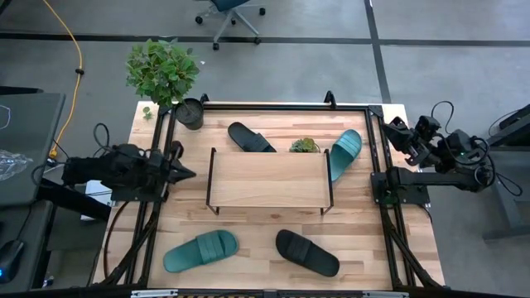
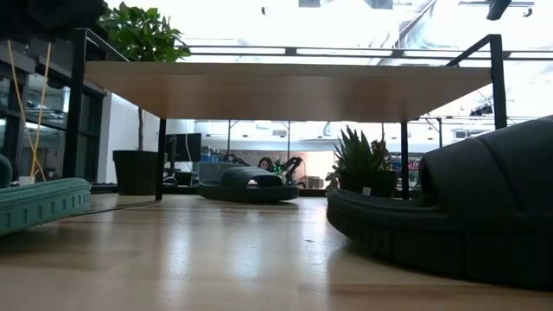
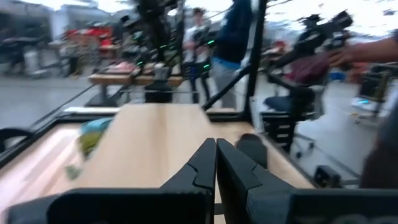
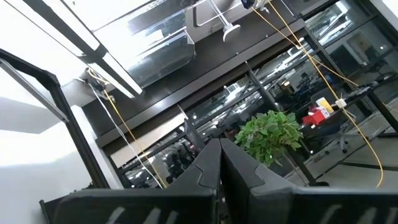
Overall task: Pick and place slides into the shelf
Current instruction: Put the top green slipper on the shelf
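Nearest the table's front edge, two slides: a teal slide at front left, lying at a slant, and a black slide at front right, also slanted. Seen from table height, that black slide looms large on the right, with the edge of the teal slide at far left. Both flat on the wooden table, well apart from each other.

Behind them, at the table's middle, the shelf: a light plank on thin black legs, top bare, nothing under it on the near side.

Behind the shelf, a second black slide toward back left, and a second teal slide at back right, just beside the shelf's right end. Between these two, a small green plant close to the shelf's back edge. At the back left corner, a dark pot with a larger leafy plant in it.

At the left edge, level with the shelf, the left gripper: fingers pressed together, holding nothing, pointing toward the shelf's left end. At the right edge, off the tabletop, the right gripper: fingers closed too, nothing between them, raised and aimed upward across the table.
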Tool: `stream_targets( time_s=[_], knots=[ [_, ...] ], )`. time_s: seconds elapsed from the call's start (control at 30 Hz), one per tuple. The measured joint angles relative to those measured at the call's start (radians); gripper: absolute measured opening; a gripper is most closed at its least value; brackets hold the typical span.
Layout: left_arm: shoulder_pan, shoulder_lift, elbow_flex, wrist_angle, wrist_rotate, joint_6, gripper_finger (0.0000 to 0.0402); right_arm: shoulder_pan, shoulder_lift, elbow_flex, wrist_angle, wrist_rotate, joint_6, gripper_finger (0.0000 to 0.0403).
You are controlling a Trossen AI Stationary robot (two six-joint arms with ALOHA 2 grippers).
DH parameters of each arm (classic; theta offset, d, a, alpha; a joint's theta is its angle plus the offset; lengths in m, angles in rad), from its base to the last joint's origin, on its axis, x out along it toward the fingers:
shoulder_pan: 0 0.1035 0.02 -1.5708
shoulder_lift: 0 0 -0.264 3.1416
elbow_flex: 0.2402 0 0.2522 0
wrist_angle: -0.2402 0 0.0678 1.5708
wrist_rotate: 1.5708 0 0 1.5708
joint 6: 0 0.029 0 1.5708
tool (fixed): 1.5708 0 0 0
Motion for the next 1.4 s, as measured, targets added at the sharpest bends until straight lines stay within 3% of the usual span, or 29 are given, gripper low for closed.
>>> stream_targets(
  time_s=[0.17,0.4,0.53,0.77,1.0,1.1,1.4],
  knots=[
    [0.0,0.0,0.122,-0.194,-0.167,0.0,0.0003,0.0,0.0,0.0,-0.042,0.017,0.0,0.0],
    [0.0,0.0,0.225,-0.199,-0.274,0.007,0.0003,0.0,0.0,0.0,-0.145,0.121,0.016,0.0],
    [0.0,0.002,0.245,-0.188,-0.35,0.007,0.0003,0.0,0.01,0.0,-0.251,0.222,0.12,0.0],
    [0.0,0.03,0.244,-0.174,-0.378,0.0,0.0003,0.0,0.119,0.051,-0.383,0.284,0.209,0.0],
    [0.0,0.059,0.244,-0.136,-0.405,0.001,0.0003,0.0,0.316,0.296,-0.872,0.339,0.338,0.0],
    [0.0,0.066,0.245,-0.132,-0.419,0.002,0.0003,0.0,0.381,0.383,-1.022,0.308,0.371,0.0],
    [0.0,0.07,0.244,-0.133,-0.464,0.0,0.0003,-0.002,0.44,0.464,-1.102,0.271,0.35,0.0003]
  ],
)
